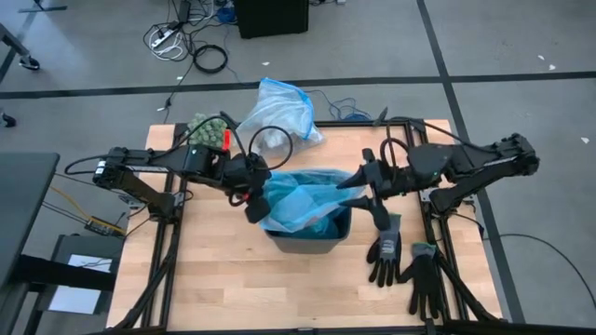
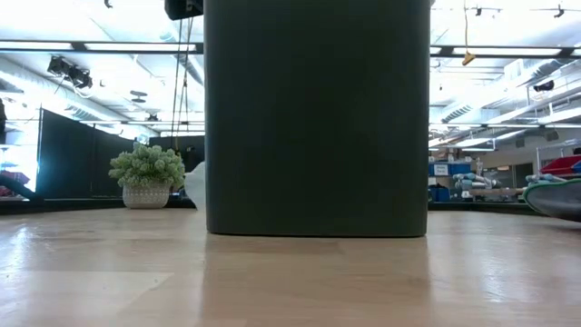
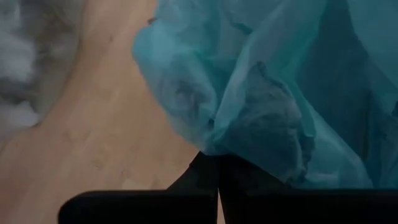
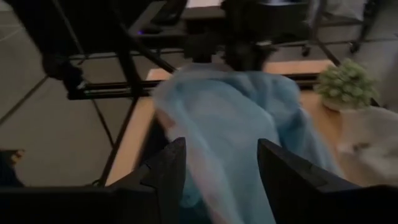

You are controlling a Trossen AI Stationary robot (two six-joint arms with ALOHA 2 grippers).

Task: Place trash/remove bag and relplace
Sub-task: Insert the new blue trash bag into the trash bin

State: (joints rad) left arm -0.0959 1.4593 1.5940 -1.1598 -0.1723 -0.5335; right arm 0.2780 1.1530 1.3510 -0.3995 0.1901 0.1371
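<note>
Light wooden boards make up the table (image 1: pixel 223 288), which stands on a grey floor crossed by dark tape lines. Closest to the front edge, toward the right corner, a pair of black gloves (image 1: pixel 402 265) lies flat. At the middle of the table stands the dark bin (image 1: pixel 310 240), with a light-blue translucent bag (image 1: pixel 303 200) bunched over its rim. The left gripper (image 1: pixel 253 207) is at the bin's left rim, its jaws closed on a fold of that bag; its wrist view shows the two dark fingers (image 3: pixel 211 180) meeting under crumpled blue film. The right gripper (image 1: pixel 352 180) is at the bin's right rim with its jaws partly open, the blue plastic lying between the fingers (image 4: pixel 171 168), and I cannot tell whether they touch it. Beyond the bin, by the back edge, lies a pale crinkled bag (image 1: pixel 277 113) holding something white, and beside it, toward the left corner, a small potted green plant (image 1: pixel 209 130).
</note>
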